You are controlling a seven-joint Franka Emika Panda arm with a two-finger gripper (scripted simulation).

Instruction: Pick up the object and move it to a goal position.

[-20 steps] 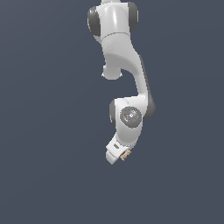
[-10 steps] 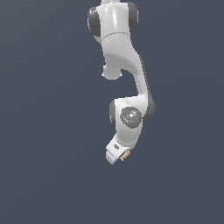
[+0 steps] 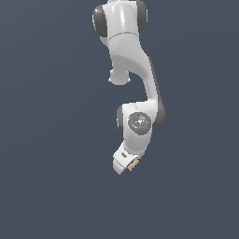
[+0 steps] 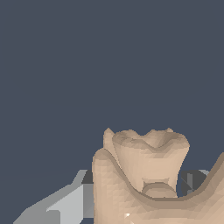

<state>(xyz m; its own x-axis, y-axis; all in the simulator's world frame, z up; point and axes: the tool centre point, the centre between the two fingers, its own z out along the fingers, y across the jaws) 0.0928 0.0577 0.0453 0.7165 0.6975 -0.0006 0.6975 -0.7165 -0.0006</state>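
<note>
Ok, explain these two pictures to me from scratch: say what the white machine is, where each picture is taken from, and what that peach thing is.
These are simulator renders, not photos. The white jointed machine is a single robot arm, reaching down from the top of the exterior view, which comes from a camera off the arm. At its lower end sits the tool, the part that grasps. The small tan speck poking out there is the object that it must carry to a goal position.

The other picture comes from a camera on the wrist, so the same object looms large: a peach lump with a jagged, faceted edge. A grey finger shows beside it. The tool appears shut on the lump. Behind everything is plain dark blue-grey; no table or goal marker shows.
</note>
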